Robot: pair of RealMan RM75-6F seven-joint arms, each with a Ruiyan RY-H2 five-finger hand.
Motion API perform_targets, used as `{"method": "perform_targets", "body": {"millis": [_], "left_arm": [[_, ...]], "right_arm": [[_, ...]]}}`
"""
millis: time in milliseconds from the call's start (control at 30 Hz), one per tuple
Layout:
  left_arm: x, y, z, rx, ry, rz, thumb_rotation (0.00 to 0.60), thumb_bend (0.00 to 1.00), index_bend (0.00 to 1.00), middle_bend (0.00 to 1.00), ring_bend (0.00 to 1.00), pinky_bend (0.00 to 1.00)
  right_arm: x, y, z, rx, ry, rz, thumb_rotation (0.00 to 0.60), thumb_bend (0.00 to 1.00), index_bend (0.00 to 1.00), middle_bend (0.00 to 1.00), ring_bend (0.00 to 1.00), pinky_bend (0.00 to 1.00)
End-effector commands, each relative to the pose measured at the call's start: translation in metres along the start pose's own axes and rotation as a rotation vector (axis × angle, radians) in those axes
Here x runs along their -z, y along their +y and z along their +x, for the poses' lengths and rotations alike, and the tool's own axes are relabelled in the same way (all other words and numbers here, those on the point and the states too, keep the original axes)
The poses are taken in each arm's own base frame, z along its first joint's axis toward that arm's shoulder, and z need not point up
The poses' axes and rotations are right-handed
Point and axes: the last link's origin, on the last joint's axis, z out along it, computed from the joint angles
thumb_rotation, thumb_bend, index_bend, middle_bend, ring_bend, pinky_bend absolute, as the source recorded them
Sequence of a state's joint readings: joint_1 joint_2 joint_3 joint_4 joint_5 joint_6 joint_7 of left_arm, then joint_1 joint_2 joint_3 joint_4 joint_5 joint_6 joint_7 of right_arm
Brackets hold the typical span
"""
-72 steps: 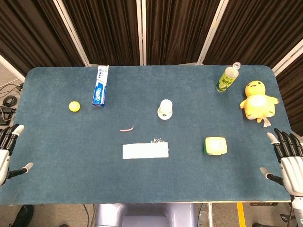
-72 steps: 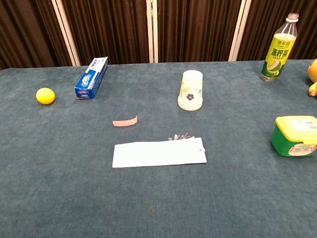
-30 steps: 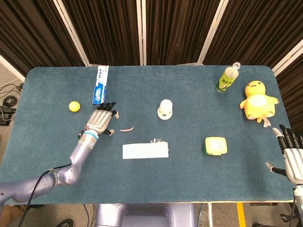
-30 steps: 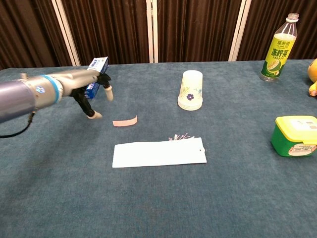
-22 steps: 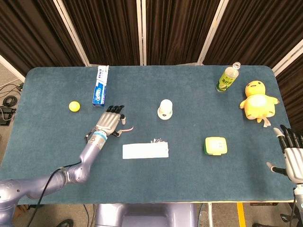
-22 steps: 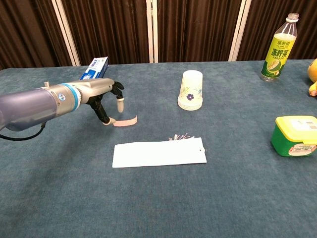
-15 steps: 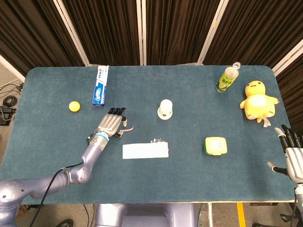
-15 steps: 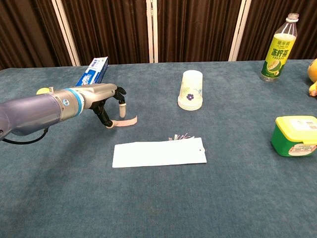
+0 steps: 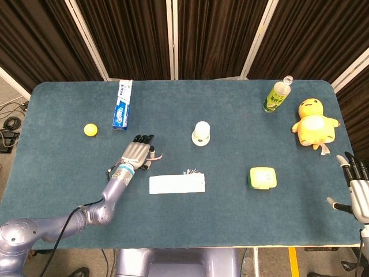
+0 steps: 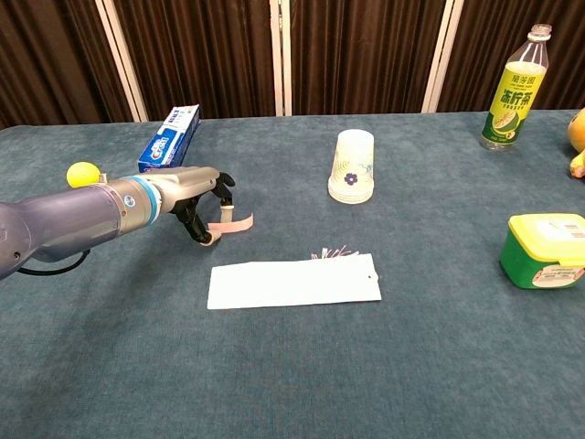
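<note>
1. The blue table [image 9: 230,219] lies wide and scattered with things before my left arm.
2. My left hand [image 9: 136,153] reaches palm-down over the pink strip [image 10: 234,222], fingers [image 10: 211,240] curled onto its left end; whether they pinch it, I cannot tell.
3. My right hand [image 9: 358,196] hangs off the right edge, fingers spread.
4. White packet [image 10: 292,283] lies just nearer me.

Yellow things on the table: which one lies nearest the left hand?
The small yellow ball, left of the left hand; the lidded box, bottle and plush duck sit far right.
</note>
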State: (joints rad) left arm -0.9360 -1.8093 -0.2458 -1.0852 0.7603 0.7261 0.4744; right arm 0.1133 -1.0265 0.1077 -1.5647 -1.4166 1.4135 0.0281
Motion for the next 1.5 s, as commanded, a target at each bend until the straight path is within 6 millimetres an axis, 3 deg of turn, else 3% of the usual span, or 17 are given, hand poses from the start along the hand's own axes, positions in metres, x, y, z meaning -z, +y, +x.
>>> {"method": "perform_targets", "body": {"millis": [33,200,500,767,1067,1500], "left_arm": [[0.0,0.0,0.001,-0.003,0.014,0.003,0.6,0.46,0.52,0.0,0.0,0.0],[0.0,0.0,0.001,-0.004,0.016,0.001,0.6,0.46,0.62,0.0,0.0,0.0],[0.008,0.001,0.009,-0.014,0.055,-0.026,0.6,0.46,0.63,0.0,0.0,0.0],[0.03,0.017,0.017,-0.033,0.111,-0.157,0.6,0.46,0.66,0.0,0.0,0.0],[0.046,0.04,0.009,-0.107,0.125,-0.292,0.6,0.46,0.66,0.0,0.0,0.0],[0.04,0.06,-0.009,-0.169,0.099,-0.303,0.6,0.46,0.66,0.0,0.0,0.0]], "right_arm": [[0.0,0.0,0.0,-0.002,0.001,0.0,0.6,0.0,0.01,0.0,0.0,0.0],[-0.001,0.001,0.0,-0.005,-0.003,-0.001,0.6,0.0,0.01,0.0,0.0,0.0],[0.0,0.0,0.0,-0.01,-0.009,0.005,0.6,0.0,0.01,0.0,0.0,0.0],[0.0,-0.001,0.002,-0.011,-0.002,0.01,0.6,0.0,0.01,0.0,0.0,0.0],[0.001,-0.002,0.003,-0.012,0.005,0.01,0.6,0.0,0.02,0.0,0.0,0.0],[0.002,-0.001,0.004,-0.019,0.007,0.008,0.6,0.0,0.02,0.0,0.0,0.0]]}}
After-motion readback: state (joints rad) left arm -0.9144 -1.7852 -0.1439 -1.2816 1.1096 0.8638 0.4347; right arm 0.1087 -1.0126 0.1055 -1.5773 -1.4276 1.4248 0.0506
